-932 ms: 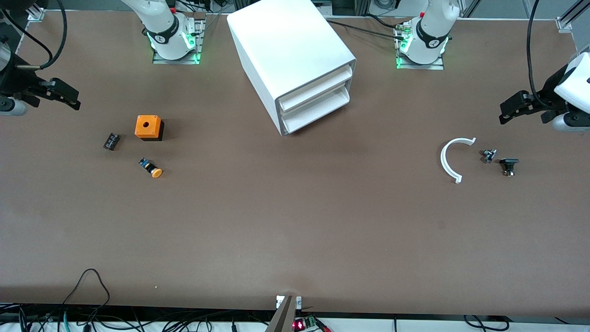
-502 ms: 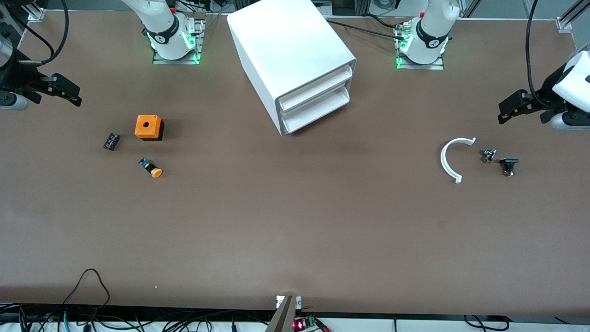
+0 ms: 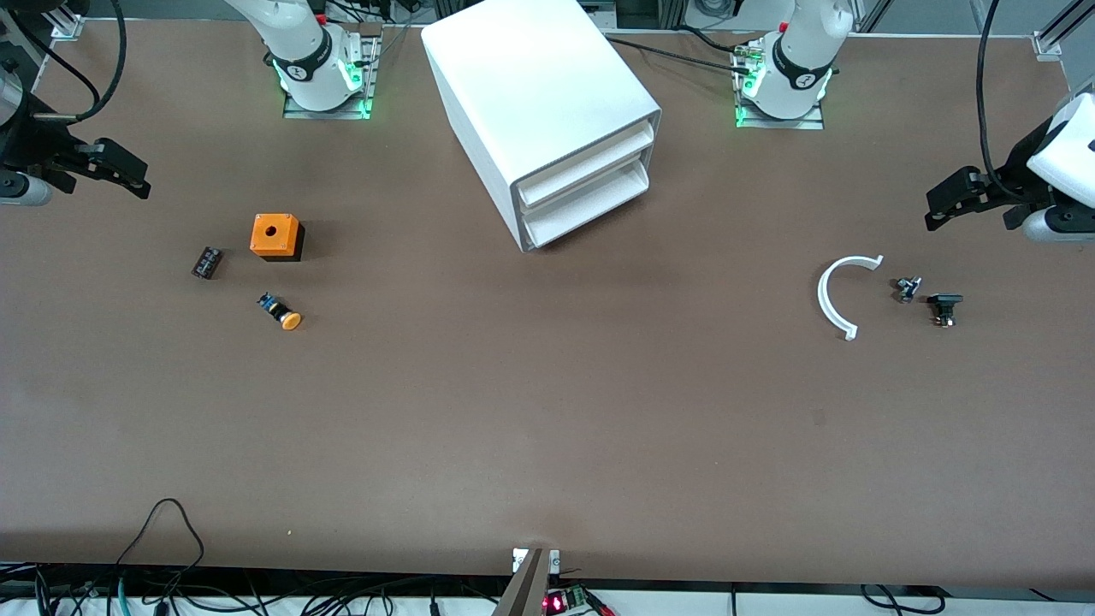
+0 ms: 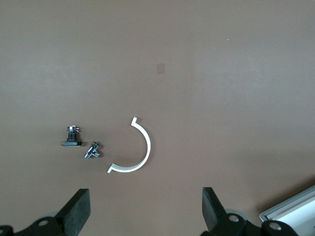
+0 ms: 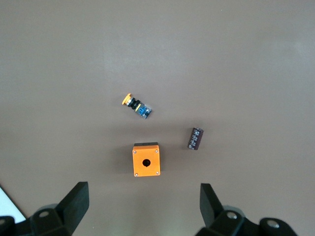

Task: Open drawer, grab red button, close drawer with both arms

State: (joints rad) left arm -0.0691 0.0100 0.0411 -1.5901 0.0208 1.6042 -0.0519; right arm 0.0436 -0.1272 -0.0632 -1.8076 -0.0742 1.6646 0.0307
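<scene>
A broad brown table (image 3: 547,411) fills the scene, with cables (image 3: 162,547) trailing along its near edge.

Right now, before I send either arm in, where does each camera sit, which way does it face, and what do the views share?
Front: high across the table, facing both bases; cabinet mid-table, left gripper and right gripper open at the table's ends.
Left wrist: looks down past its open fingers at the white arc.
Right wrist: looks down past its fingers at the orange box.
Shared: front also shows arc and box.
</scene>
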